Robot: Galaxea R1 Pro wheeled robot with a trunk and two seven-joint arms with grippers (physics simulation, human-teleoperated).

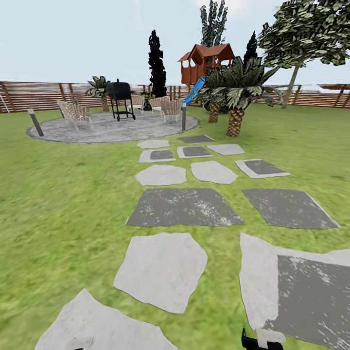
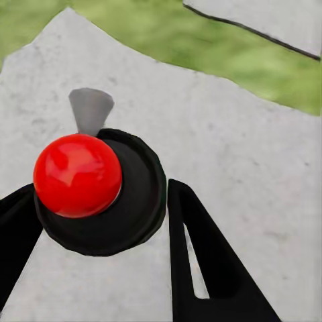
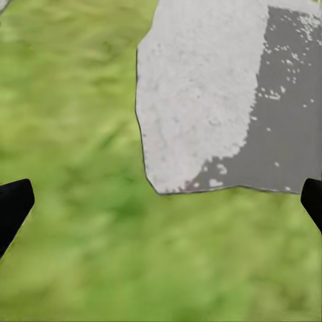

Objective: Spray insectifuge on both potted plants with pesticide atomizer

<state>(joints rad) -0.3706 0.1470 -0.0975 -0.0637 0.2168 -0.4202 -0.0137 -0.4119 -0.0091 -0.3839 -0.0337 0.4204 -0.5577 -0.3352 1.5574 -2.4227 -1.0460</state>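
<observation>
Left claw (image 2: 100, 221): two black fingers (image 2: 208, 261) sit either side of a black round object topped with a red ball (image 2: 77, 174), apparently the atomizer; the fingers look closed against it, held above a pale stone slab (image 2: 255, 168).
Right claw (image 3: 161, 201): spread wide, only the two black fingertips (image 3: 13, 204) showing at the picture's sides, nothing between them; grass (image 3: 74, 134) and a corner of a grey stepping stone (image 3: 201, 94) lie below.
Garden: green lawn (image 1: 58, 194) crossed by pale and dark stepping stones (image 1: 182, 206) running towards a round paved patio (image 1: 112, 129).
Patio: a black grill (image 1: 120, 97), wicker chairs (image 1: 75, 113) and two short posts (image 1: 35, 121) stand on it.
Beyond: palms with scaly trunks (image 1: 236, 104), a wooden playhouse with a blue slide (image 1: 204, 63), dark tall trees (image 1: 157, 63).
Fence (image 1: 34, 96): brown slats along the far edge.
Potted plants: I cannot pick them out from here.
Head view bottom edge: a small black part of an arm (image 1: 260, 342) over the stone.
</observation>
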